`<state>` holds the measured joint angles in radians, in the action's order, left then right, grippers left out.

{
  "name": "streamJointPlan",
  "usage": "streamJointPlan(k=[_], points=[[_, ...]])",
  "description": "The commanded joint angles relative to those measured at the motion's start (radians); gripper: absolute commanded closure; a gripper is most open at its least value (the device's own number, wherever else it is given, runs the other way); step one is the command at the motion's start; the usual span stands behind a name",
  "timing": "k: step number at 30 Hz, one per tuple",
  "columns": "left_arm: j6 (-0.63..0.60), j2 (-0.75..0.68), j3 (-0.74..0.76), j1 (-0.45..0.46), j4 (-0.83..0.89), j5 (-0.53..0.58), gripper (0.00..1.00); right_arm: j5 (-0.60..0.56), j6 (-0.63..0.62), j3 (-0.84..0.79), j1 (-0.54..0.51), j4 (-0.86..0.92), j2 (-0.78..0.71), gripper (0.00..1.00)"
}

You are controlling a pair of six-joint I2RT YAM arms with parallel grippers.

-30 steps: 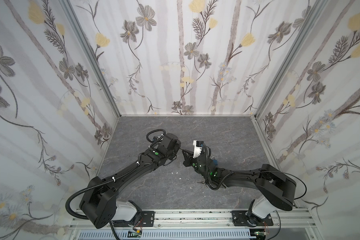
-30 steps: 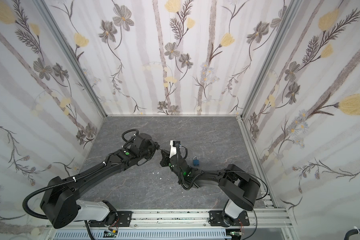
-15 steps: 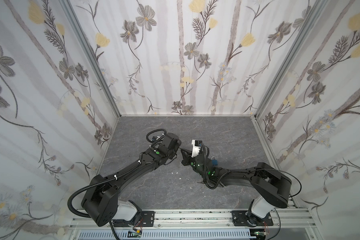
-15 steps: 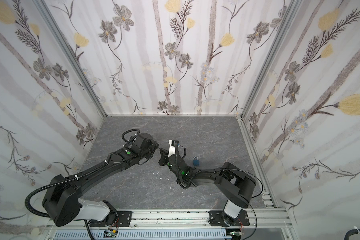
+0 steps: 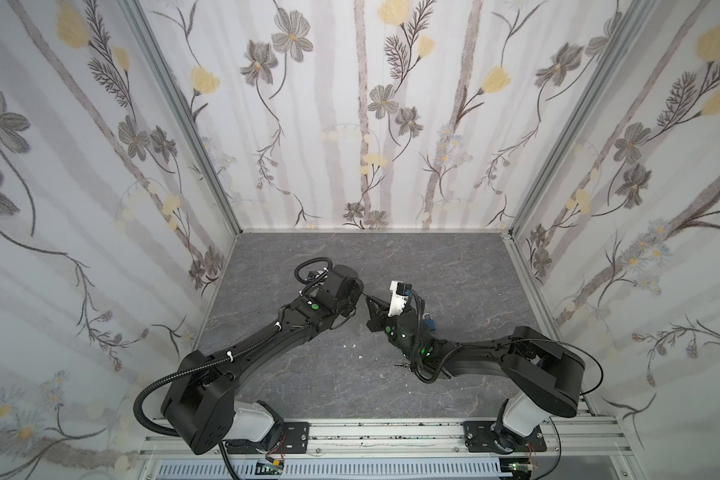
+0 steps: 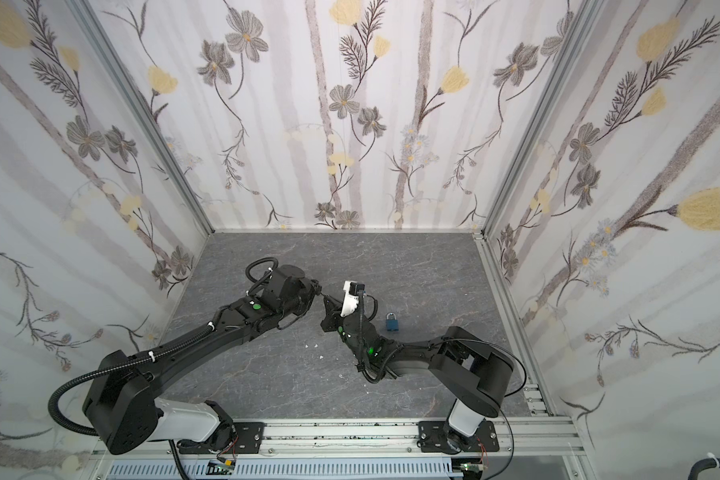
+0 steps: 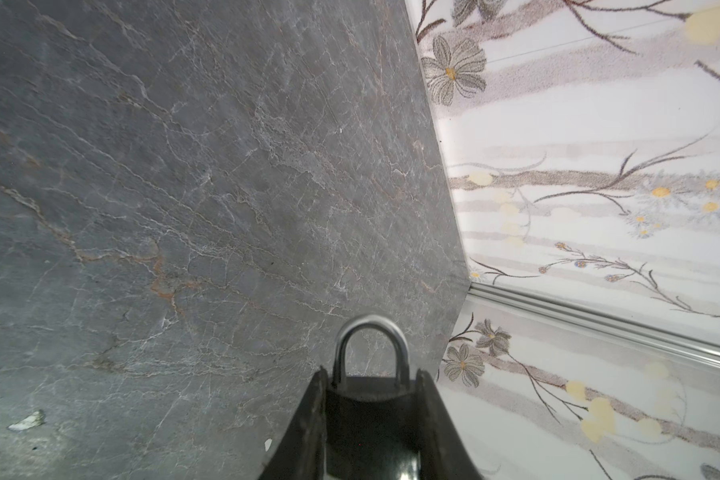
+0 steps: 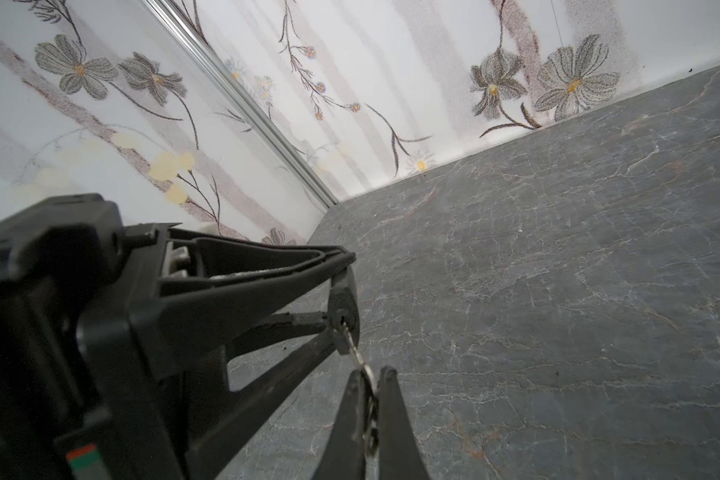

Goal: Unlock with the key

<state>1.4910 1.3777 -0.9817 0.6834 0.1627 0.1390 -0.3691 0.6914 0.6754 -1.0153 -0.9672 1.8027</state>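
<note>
In both top views we see the table [image 5: 433, 257] and both arms low over it; the left arm [image 5: 267, 336] stretches forward and inward; the right arm [image 5: 487, 353] folds at the elbow and reaches inward. Their tips meet near the table's middle, too small there for us to read any grip.

The wrist views supply that. In the left wrist view the left gripper [image 7: 371, 376] pinches the black lock [image 7: 371, 415] by its body, one finger on each side; the silver shackle [image 7: 368, 332] sticks out past the fingertips with both legs seated in the body; this view hides the key [image 8: 351, 345].

In the right wrist view we see the lock's underside, held above the table between the left fingers; the right gripper [image 8: 371, 374] is pressed together on the key's head; the blade sits in the keyhole.

Only the top views show us a blue lock [image 6: 392, 322]; it lies on the table just beside the right wrist and touches neither gripper; in a top view the wrist partly covers it.
</note>
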Motion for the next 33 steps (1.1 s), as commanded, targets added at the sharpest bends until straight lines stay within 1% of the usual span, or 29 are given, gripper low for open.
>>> streamJointPlan(k=[1,9,13,16,20,23,28,31,33], points=[[-0.055,-0.015,-0.001,0.004,0.057,-0.168,1.00,0.115,-0.017,-0.034,-0.006,-0.126,-0.044,1.00],[-0.155,-0.061,0.020,-0.054,0.161,-0.165,1.00,0.130,-0.024,-0.235,-0.002,-0.157,-0.186,1.00],[-0.208,-0.063,0.017,-0.080,0.210,-0.181,1.00,0.151,-0.045,-0.299,0.001,-0.166,-0.263,1.00],[-0.267,-0.047,-0.004,-0.095,0.263,-0.197,1.00,0.155,-0.035,-0.337,0.007,-0.166,-0.299,1.00],[-0.379,0.016,-0.053,-0.104,0.357,-0.215,1.00,0.234,-0.030,-0.371,0.029,-0.187,-0.335,1.00],[-0.426,0.067,-0.046,-0.109,0.361,-0.254,1.00,0.283,-0.029,-0.376,0.047,-0.178,-0.356,1.00],[-0.502,0.165,-0.048,-0.111,0.385,-0.286,1.00,0.302,-0.023,-0.385,0.071,-0.120,-0.398,1.00],[-0.585,0.241,-0.092,-0.107,0.439,-0.298,0.99,0.297,-0.023,-0.400,0.080,-0.102,-0.420,1.00],[-0.642,0.295,-0.122,-0.103,0.483,-0.287,0.97,0.289,-0.023,-0.407,0.082,-0.086,-0.431,1.00]])
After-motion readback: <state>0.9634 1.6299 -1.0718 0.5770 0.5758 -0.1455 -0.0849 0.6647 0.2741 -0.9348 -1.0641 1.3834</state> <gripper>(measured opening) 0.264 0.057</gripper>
